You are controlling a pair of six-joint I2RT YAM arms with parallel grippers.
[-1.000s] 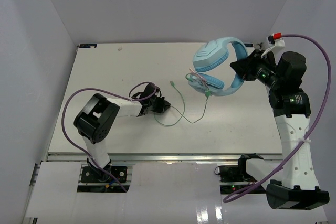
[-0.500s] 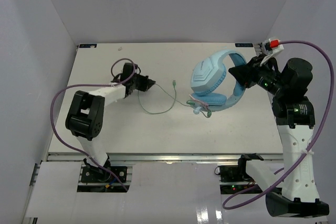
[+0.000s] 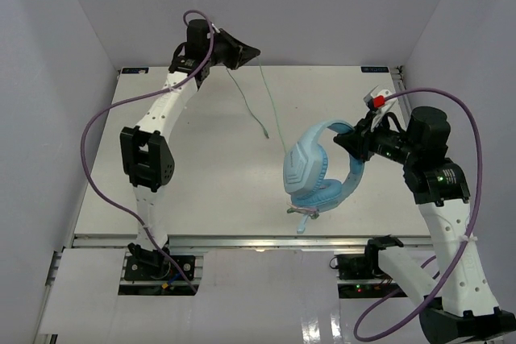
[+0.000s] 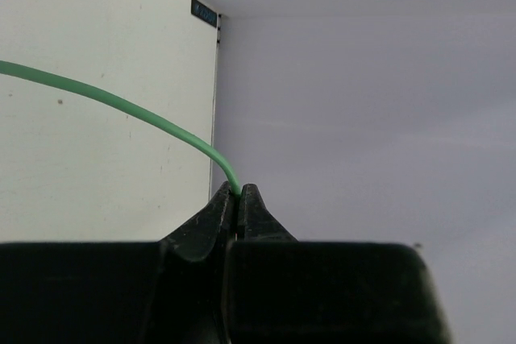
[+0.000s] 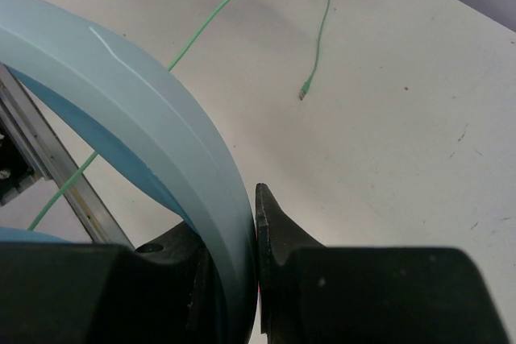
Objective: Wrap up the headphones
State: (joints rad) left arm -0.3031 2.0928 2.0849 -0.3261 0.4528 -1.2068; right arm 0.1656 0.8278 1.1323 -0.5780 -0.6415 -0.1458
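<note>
Headphones (image 3: 318, 171) hang above near-right of table (image 3: 193, 183), headband pinched in my right gripper (image 3: 352, 142). Left gripper (image 4: 239, 196), raised at far left, nips green cable (image 4: 121, 107), stretching it clear of earcups. I judge that readies winding. Plug (image 5: 304, 93) loose, mid-table.

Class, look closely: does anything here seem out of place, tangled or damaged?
Nothing damaged. The cable is only partly wrapped: it stretches from the headphones to the left gripper, plug end loose.
</note>
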